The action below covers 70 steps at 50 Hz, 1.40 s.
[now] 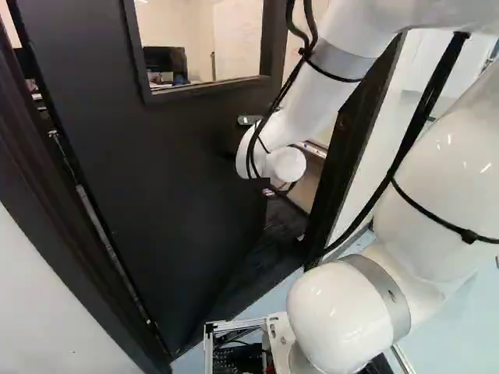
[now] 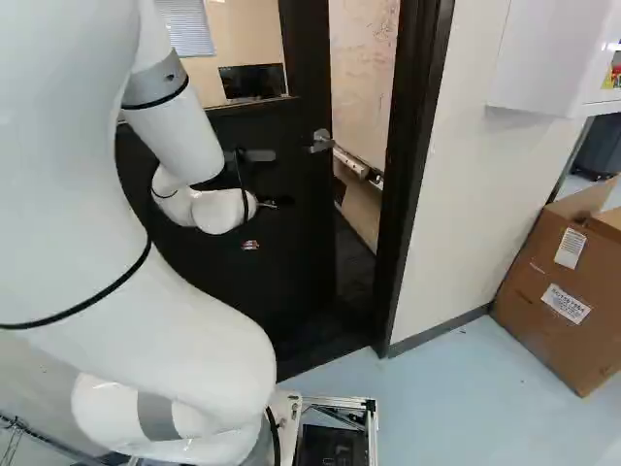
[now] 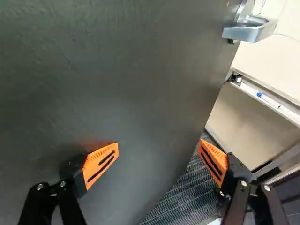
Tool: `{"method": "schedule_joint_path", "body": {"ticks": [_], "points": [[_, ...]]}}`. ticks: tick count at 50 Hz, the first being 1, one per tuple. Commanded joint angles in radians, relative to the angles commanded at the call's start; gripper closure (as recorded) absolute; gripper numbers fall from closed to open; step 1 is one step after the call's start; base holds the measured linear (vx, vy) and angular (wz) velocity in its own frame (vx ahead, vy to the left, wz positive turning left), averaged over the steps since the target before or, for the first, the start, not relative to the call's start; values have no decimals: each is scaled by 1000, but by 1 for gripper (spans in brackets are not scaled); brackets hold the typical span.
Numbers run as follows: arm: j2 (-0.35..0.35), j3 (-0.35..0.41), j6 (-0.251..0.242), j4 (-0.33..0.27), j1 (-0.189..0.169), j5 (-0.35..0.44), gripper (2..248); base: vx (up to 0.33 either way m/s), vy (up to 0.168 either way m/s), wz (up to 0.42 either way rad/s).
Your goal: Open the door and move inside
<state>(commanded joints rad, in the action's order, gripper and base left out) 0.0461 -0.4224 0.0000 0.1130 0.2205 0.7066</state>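
Note:
The black door [image 1: 179, 179] stands partly open, with a gap between its free edge and the frame [image 2: 412, 184]. Its silver lever handle [image 2: 321, 142] also shows as the handle [image 3: 251, 29] in the wrist view, ahead of the gripper and off to one side. My gripper [image 2: 251, 245] is low by the door, below handle height and mostly hidden by the wrist. In the wrist view the gripper [image 3: 158, 151] is open. One orange pad [image 3: 101, 164] is close to the door face [image 3: 108, 84]; the other pad [image 3: 213, 161] shows past its free edge.
Through the gap are a whiteboard [image 2: 364, 78] with a marker tray [image 2: 359, 165] and dark carpet [image 3: 187, 197]. A cardboard box [image 2: 563, 291] stands on the blue floor right of the doorway, below a white wall cabinet [image 2: 548, 58]. White wall [image 1: 54, 304] lies left of the frame.

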Motion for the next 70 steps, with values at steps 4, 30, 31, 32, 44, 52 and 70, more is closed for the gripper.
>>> {"method": "schedule_joint_path", "body": {"ticks": [4,30,31,32,44,52,70], "points": [[-16,-16,0,-2,11,0,3,-12,-34,7],[-125,-128,0,-28,80,0,3,0,-1,0],[-130,-133,0,-28,83,0,3,0,0,0],[-134,-138,0,-29,85,0,3,0,0,0],[-187,-195,0,-29,112,0,3,0,0,0],[-219,-231,0,-34,129,0,3,0,0,0],[-285,-306,0,-55,171,0,3,0,0,0]]}}
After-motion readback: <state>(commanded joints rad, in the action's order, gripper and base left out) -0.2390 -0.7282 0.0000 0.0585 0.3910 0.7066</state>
